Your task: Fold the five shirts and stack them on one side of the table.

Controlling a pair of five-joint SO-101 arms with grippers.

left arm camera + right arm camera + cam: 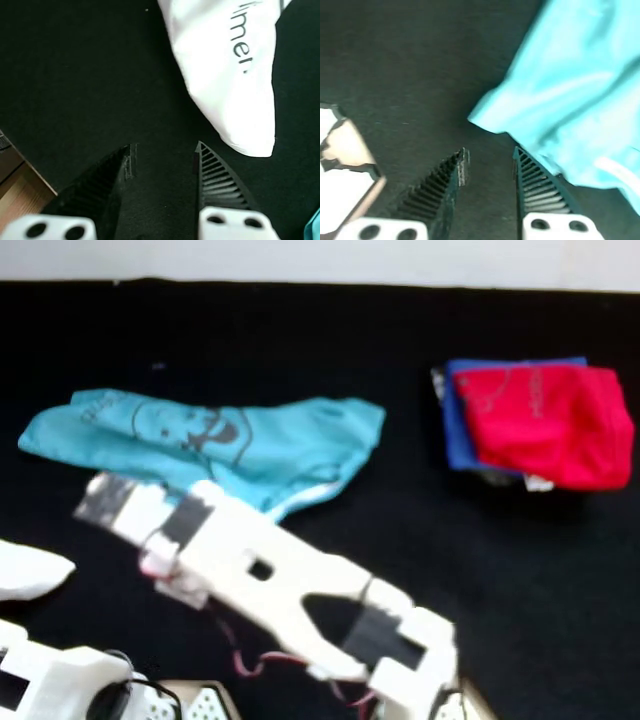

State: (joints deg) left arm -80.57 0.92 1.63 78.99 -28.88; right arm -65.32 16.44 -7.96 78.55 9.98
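Black table (300, 340): teal shirt (210, 440) at ten o'clock, red shirt (550, 425) atop blue shirt (456, 420) at two; left gripper (162, 155) and right gripper (487, 157) gape.

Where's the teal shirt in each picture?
High view: teal shirt spread left of centre on the black table.
Left wrist view: probably a sliver of it at the edge.
Right wrist view: it lies beside the right end effector.
Shared landmark: the black table.

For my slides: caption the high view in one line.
White arm beside a crumpled teal shirt on a black table; red shirt stacked on a blue shirt.
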